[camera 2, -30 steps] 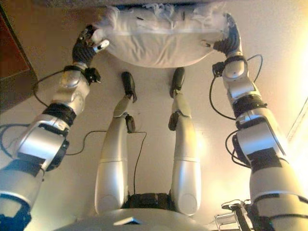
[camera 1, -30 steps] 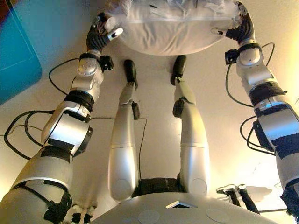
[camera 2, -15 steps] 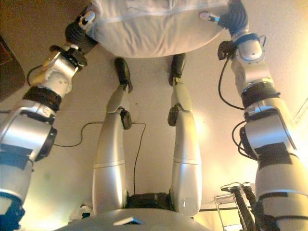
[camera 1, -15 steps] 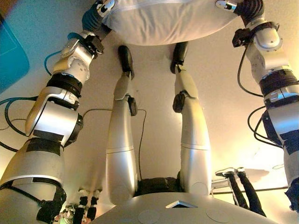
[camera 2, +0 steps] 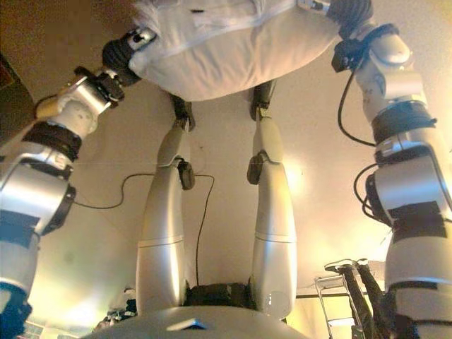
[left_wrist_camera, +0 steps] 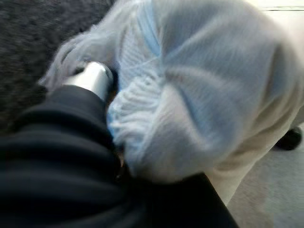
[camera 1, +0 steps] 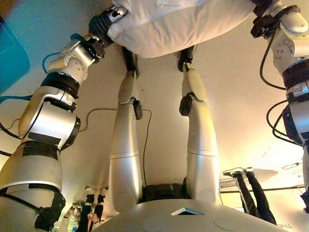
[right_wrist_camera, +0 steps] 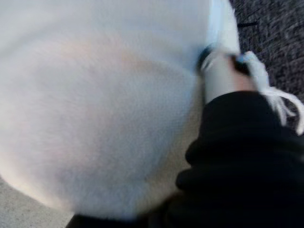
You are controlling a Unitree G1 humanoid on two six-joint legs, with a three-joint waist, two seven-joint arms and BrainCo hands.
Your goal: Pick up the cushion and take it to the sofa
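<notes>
White cushion (camera 1: 178, 26) was off floor, held up between both hands at far edge of scene, above robot's front. Pick-up looked done; carry to sofa remained, no sofa clearly seen. Left hand (camera 1: 104, 21) pressed into cushion's left end, fingers sunk in fabric, thumb showing; grip likely closed, but could not tell for sure. Right hand (camera 2: 346, 10) at cushion's right end, fingers hidden, state unclear. Both arms reached forward, raised, spread apart.

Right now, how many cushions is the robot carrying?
1. A single white cushion is held up in front of the robot, with the left hand at one end and the right hand at the other. No others show.
</notes>
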